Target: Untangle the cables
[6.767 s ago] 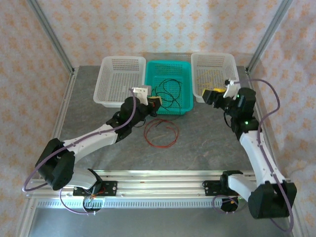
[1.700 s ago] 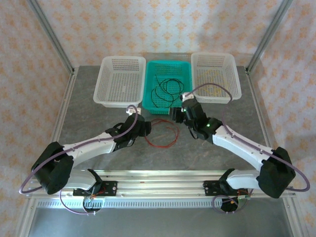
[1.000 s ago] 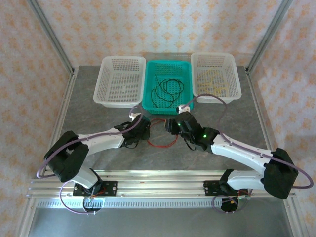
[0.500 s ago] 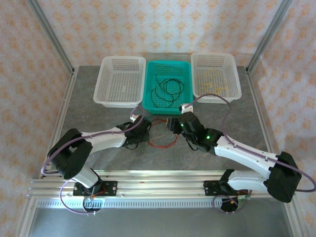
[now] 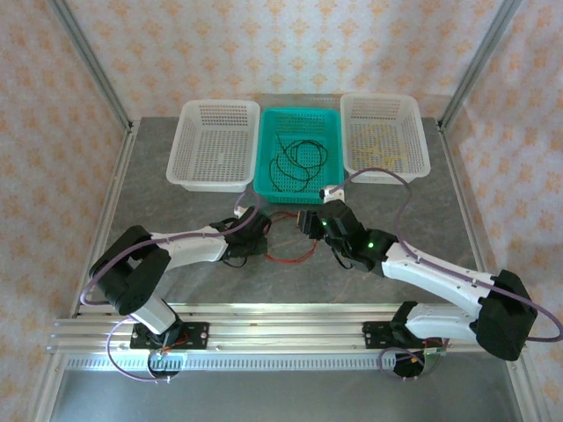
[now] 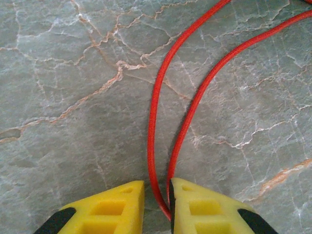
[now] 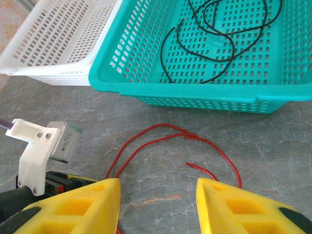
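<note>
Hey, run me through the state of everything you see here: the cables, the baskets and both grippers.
left gripper: narrowly open, the bend of the red cable between its jaws.
right gripper: partly open, holding nothing.
red cable: lying loose on the table.
black cables: looped over each other inside the teal basket.
yellow cables: lying in the right white basket.

Between white baskets [image 5: 215,149], teal basket [image 5: 332,163]

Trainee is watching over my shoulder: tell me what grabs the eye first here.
The bright red cable looped on the grey table, two strands running between the yellow fingers of the left claw. Behind it, a teal basket holds black cables, and the white basket to its right holds yellow cables.
</note>
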{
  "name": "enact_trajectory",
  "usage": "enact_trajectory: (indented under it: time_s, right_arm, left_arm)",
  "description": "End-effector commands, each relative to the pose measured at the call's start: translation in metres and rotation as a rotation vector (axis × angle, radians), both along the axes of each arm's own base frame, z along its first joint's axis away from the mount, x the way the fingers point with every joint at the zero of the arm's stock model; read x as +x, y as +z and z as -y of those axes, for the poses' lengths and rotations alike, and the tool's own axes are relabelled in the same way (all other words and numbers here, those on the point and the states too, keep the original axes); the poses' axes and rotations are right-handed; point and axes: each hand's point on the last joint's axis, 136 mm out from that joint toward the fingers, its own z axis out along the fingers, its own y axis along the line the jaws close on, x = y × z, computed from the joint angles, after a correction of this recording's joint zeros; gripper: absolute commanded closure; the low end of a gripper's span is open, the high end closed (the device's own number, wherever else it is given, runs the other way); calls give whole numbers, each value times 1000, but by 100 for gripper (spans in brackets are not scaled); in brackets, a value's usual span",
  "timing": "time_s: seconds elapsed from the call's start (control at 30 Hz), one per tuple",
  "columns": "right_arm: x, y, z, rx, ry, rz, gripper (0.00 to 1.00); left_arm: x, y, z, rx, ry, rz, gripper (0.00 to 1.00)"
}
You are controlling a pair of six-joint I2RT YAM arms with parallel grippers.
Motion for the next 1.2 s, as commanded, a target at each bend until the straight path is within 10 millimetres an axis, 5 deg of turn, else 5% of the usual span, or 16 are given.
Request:
enact_trajectory:
  time_s: [0.0,0.4,0.73,1.17]
  right_arm:
    - [0,-2,7,-13,-31,5,56]
    - [1,0,11,-17,-48,16,57]
    - [6,15,32,-29,-135,86,59]
    - [17,29,58,-7,-147,115,46]
  left_arm:
    - [4,1,9,-30,3,6,79]
    - [10,15,6,-26,14,53,92]
    - [13,72,7,-114,-45,243,97]
    - [2,157,41,-241,-349,470,100]
